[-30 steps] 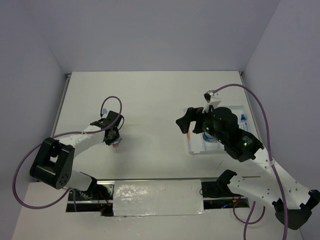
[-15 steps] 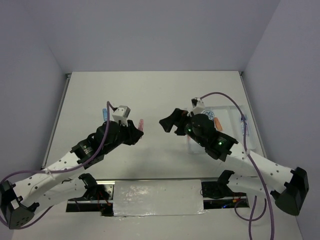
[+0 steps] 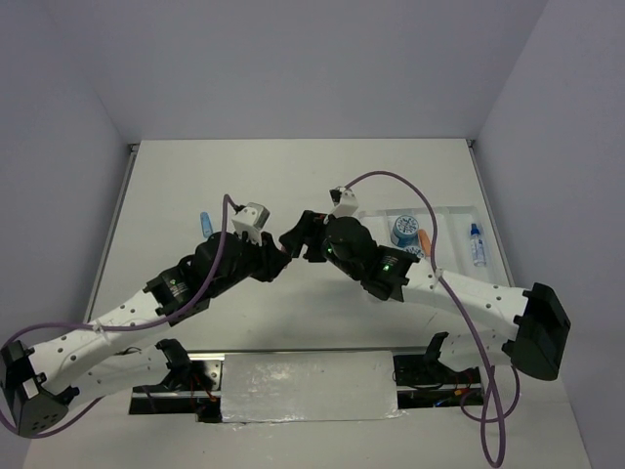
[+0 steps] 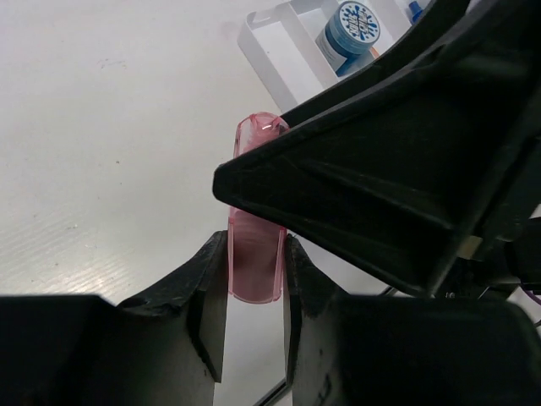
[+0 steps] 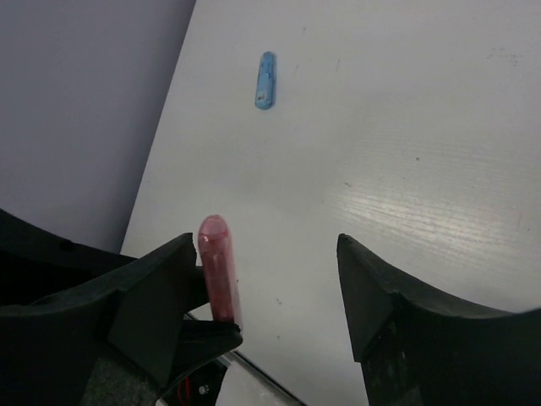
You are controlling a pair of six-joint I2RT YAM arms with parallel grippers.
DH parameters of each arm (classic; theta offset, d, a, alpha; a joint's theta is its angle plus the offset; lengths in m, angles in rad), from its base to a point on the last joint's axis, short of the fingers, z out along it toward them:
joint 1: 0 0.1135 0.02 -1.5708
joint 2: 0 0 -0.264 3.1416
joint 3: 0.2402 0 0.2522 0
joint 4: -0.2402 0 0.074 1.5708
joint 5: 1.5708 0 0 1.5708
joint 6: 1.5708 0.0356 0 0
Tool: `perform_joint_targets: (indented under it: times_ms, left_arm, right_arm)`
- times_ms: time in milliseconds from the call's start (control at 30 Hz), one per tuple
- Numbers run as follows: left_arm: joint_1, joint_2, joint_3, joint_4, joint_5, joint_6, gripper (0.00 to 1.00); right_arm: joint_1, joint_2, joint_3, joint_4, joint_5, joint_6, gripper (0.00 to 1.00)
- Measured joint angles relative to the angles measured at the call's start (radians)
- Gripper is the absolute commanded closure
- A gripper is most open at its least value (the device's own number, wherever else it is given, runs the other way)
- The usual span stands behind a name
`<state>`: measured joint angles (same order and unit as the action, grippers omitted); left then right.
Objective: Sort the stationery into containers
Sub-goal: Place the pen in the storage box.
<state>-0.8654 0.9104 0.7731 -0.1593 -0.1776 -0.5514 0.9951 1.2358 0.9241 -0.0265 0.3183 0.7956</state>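
Mid-table [image 3: 293, 176], my left claw [image 4: 254, 249] is clamped on the upright pink capsule [image 4: 255, 264], while my right claw [image 5: 266, 245] gapes wide, gripping nothing, one finger [image 5: 161, 292] just beside the capsule. In the left wrist view that black finger crosses the capsule and blocks much of the scene. The overhead view hides the capsule between the two claws. A blue capsule [image 5: 265, 80] lies well apart, and the white tray [image 3: 444, 208] holds a blue-white roll [image 3: 403, 231].

Left pincer [image 4: 254, 252] carried pink capsule [image 4: 256, 269] centreward, right pincer [image 5: 266, 254] swung over from tray [image 3: 451, 239]
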Motion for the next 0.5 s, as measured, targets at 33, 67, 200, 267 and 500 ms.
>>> perform_joint_targets:
  times_ms: [33,67,200,267,500]
  left_arm:
    - [-0.001,-0.003,0.001,0.001,0.0,0.0,1.0]
    - [-0.002,-0.006,0.002,0.001,0.0,0.001,1.0]
    - [-0.003,-0.008,0.002,-0.005,-0.002,0.003,1.0]
    - [-0.004,-0.006,0.003,-0.015,-0.011,0.005,1.0]
    - [-0.004,0.016,0.06,-0.138,-0.089,0.007,0.01]
  right_arm:
    - [0.0,0.007,0.0,0.003,0.0,0.0,0.31]
    - [0.0,0.015,0.0,0.011,-0.001,0.002,0.38]
    - [0.004,0.035,0.0,0.063,-0.048,-0.001,0.9]
    - [0.006,0.051,0.004,0.102,-0.076,-0.005,1.0]
    - [-0.043,0.08,0.005,0.156,-0.183,-0.06,1.0]
